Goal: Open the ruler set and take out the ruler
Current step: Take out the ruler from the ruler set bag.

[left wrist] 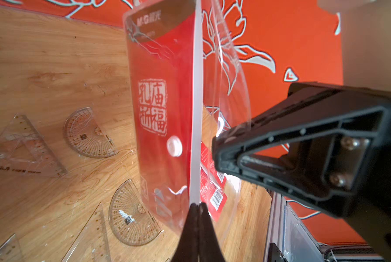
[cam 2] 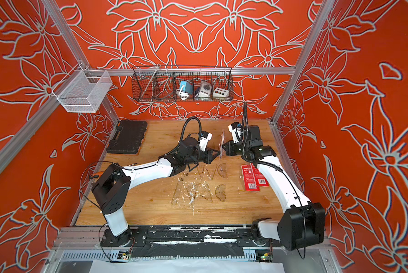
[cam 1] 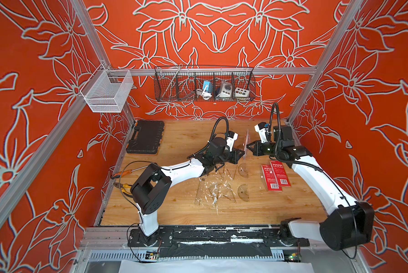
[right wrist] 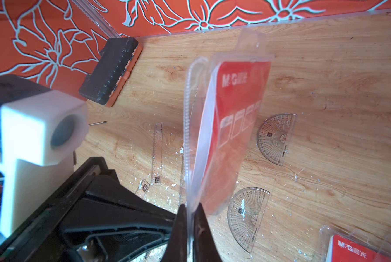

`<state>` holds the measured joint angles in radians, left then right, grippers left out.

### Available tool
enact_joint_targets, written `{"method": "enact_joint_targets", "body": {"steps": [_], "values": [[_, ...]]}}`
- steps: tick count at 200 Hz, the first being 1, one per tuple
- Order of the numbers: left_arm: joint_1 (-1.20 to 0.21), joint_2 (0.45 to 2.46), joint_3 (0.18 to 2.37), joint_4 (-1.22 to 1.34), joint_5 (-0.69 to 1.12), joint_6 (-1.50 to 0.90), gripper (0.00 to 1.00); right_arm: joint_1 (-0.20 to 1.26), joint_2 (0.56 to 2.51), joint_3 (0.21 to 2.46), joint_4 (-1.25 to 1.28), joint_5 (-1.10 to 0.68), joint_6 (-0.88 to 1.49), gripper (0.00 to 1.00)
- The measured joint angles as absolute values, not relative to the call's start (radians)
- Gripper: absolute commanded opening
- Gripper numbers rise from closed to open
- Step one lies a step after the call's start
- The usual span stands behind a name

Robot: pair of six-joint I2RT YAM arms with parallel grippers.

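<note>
Clear plastic over red card: the flat transparent ruler-set pouch (cam 1: 246,141) stands on edge above the far middle of the wooden table (cam 1: 174,212) in both top views. It is held by the right gripper alone, with the left gripper (cam 1: 242,153) shut beside it. Two more red packs (cam 1: 275,176) and loose clear protractors (cam 1: 243,192), set squares and rulers lie on the wood nearby. Left wrist view: the left jaws are shut and empty at one edge of the pouch beside the white card. The right gripper nips the clear sheet, which bows away from the card, and a white snap button (left wrist: 174,145) shows on the red face. Right wrist view: the right jaws are closed on a thin clear plastic edge and hold nothing else. Assessment: the opening step is in hand and nothing has been drawn from this pouch. Whether a ruler sits inside cannot be told. The next move calls for drawing the two grips steadily apart, without slip or tear, until the mouth gapes.
</note>
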<state>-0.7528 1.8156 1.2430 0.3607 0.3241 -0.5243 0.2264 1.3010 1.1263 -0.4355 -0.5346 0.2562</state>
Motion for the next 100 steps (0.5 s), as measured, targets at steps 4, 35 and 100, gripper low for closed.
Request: {"method": "enact_joint_targets", "body": {"steps": [4, 35, 100], "values": [[-0.753, 1.818, 1.246, 0.361, 0.322, -0.524, 0.00, 0.226, 1.301, 1.126, -0.436, -0.537, 0.257, 0.00], [-0.753, 1.834, 1.264, 0.358, 0.294, -0.520, 0.00, 0.226, 1.284, 1.121, -0.436, -0.552, 0.257, 0.00], [-0.753, 1.850, 1.272, 0.358, 0.228, -0.518, 0.13, 0.226, 1.245, 1.115, -0.448, -0.567, 0.256, 0.00]]}}
